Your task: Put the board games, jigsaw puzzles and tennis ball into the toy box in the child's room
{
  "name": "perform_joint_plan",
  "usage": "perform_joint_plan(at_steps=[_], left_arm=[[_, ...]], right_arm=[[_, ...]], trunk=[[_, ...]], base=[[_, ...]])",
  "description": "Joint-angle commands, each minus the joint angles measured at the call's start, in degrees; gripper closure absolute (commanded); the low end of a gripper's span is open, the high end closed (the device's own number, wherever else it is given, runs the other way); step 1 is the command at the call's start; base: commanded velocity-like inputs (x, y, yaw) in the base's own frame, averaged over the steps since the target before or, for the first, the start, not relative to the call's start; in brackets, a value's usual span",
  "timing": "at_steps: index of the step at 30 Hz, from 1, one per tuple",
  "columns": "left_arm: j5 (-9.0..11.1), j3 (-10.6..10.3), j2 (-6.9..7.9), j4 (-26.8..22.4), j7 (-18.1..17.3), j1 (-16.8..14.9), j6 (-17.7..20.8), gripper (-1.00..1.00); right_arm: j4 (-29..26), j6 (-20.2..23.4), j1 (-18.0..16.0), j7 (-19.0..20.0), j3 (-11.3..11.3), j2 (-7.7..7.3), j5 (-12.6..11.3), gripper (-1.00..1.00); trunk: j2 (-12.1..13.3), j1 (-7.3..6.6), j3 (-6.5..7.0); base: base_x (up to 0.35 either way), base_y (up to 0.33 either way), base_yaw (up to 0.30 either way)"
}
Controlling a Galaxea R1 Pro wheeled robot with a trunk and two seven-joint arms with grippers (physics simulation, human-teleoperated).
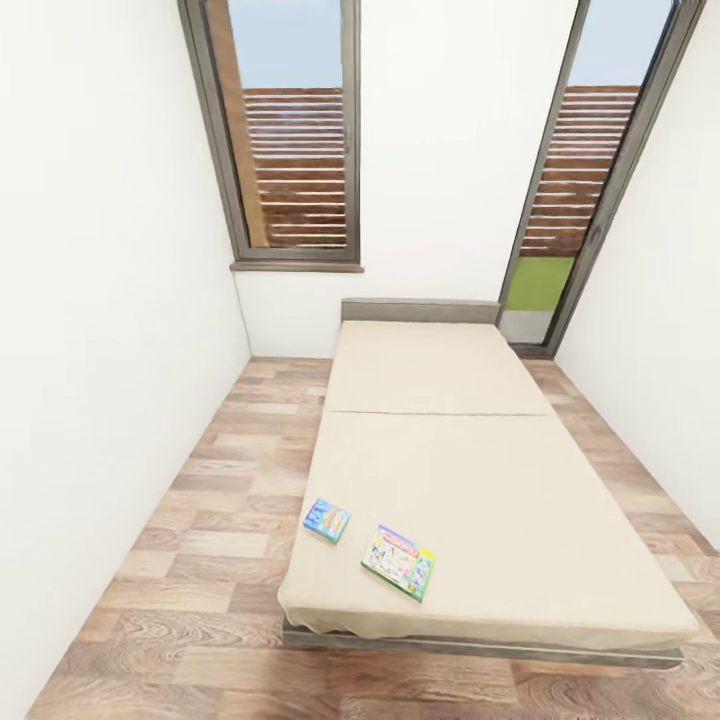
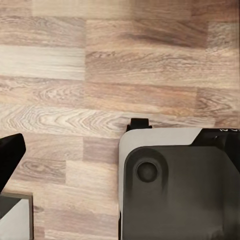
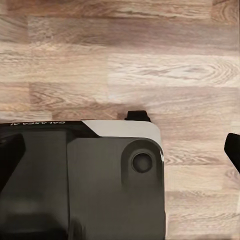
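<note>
Head view: child's room, white walls, wood plank floor. The bed runs lengthwise away from the cam, beige mattress, dark grey frame along the near edge, headboard against the far wall betw. two tall dark-framed windows. Through the glass: brown slat fence, blue sky, strip of green grass at the right one.

Two board games lie flat on the mattress near its foot, left side. Blue board game sits close to the mattress's left edge. Green-edged board game, pale busy cover, lies just beside it, nearer the foot end and further in from the left edge; small gap betw. them, not touching. Both turned at an angle to the bed's sides.

Left wrist view: plank floor below, grey robot base w/ a round recess, white rim at its edge. Dark part of the left gripper at the frame's side; spread or pressed together, can't tell.

Right wrist view: same sort of scene, base panel over planks, lettering along its dark edge. Dark bit of the right gripper at the frame edge; state can't tell.
</note>
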Motion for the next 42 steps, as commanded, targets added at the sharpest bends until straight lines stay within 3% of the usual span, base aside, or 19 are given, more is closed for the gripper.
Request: perform_joint_plan(at_steps=[1,12,42], left_arm=[[-0.02,-0.06,0.0,0.05,0.15,-0.04,-0.2,-1.0],[-0.02,-0.06,0.0,0.05,0.16,-0.04,-0.2,-1.0],[0.04,-0.02,-0.91,0.05,0.23,-0.04,-0.03,-1.0]], right_arm=[[0.07,-0.19,-0.06,-0.2,0.0,0.02,0.02,-1.0],[0.07,-0.19,-0.06,-0.2,0.01,0.02,0.0,-1.0],[0.07,-0.21,-0.21,-0.19,0.01,-0.19,0.18,-1.0]], trunk=[[-0.11,0.03,-0.11],[-0.11,0.03,0.22],[-0.11,0.03,1.34]], base=[[0.0,0.0,-0.165],[0.0,0.0,-0.123],[0.0,0.0,0.002]])
